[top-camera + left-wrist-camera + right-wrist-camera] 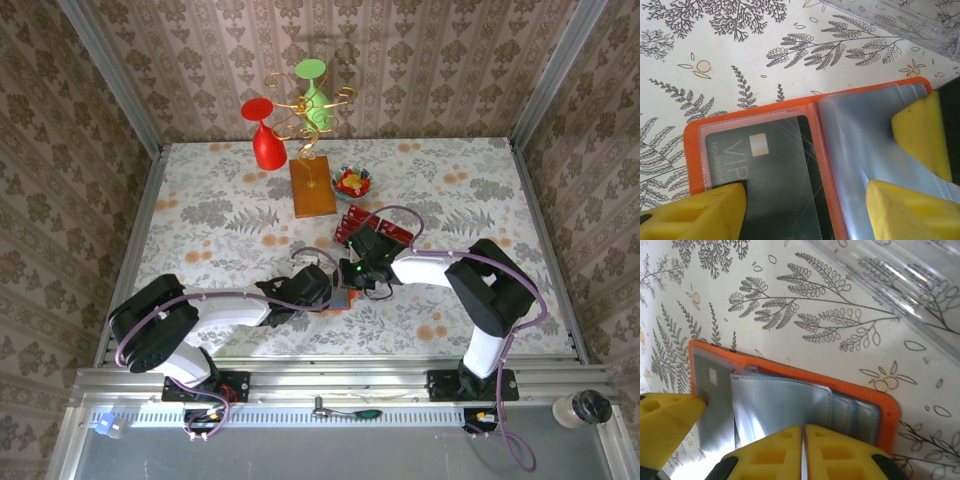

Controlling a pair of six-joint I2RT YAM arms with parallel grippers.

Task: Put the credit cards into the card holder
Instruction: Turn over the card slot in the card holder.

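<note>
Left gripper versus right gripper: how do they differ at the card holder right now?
The left gripper stands open, fingers wide apart; the right gripper has its fingers pressed together. The left gripper straddles the spine of the card holder, one fingertip at the pocketed dark card; the right gripper sits at the clear sleeves. Both have yellow fingers, low over the open holder.

One card holder (755,114), one card (775,170) inside, two goblets (265,135), one candy bowl (337,178), one wooden block (313,190)
</note>
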